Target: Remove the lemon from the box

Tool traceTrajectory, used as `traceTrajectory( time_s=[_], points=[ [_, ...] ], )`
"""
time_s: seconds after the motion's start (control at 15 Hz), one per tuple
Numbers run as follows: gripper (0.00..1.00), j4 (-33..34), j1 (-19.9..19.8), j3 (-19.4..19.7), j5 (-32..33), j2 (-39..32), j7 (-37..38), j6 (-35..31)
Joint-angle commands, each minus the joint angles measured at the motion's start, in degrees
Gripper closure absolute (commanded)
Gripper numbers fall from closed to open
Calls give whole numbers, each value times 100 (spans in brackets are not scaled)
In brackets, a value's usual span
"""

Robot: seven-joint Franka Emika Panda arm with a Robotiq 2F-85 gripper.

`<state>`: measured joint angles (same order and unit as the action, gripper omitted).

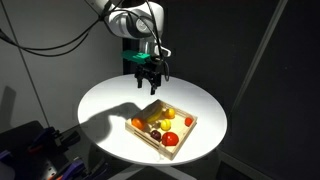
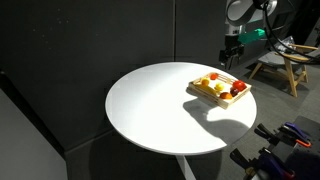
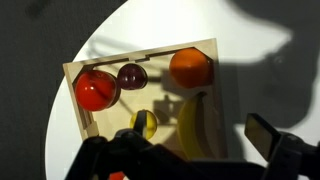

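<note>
The box [image 3: 108,122] is a shallow light-wood tray on the round white table [image 1: 110,105]. It also shows in both exterior views [image 1: 178,150] [image 2: 206,94]. In the wrist view the lemon [image 3: 145,123] lies in the tray, small and dull yellow, beside the banana [image 3: 195,125]. My gripper [image 3: 185,150] is open and empty. It hovers well above the tray's far side in both exterior views [image 1: 150,76] [image 2: 229,56]. Its dark fingers fill the bottom of the wrist view. The lemon shows small and yellow in the exterior views.
The tray also holds a red fruit [image 3: 97,90], a dark purple fruit [image 3: 133,75] and an orange [image 3: 190,67]. The tray sits near the table's edge. A black curtain backs the scene. Wooden furniture [image 2: 280,65] stands behind the table.
</note>
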<state>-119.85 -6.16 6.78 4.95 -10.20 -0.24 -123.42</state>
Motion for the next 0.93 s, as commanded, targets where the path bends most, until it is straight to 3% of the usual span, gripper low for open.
traceTrajectory(
  time_s=[0.0, 0.87],
  points=[
    [0, 137, -62, 30, -37, -194, 13, -39],
    [0, 85, -103, 48, -51, -716, -25, -827]
  ],
)
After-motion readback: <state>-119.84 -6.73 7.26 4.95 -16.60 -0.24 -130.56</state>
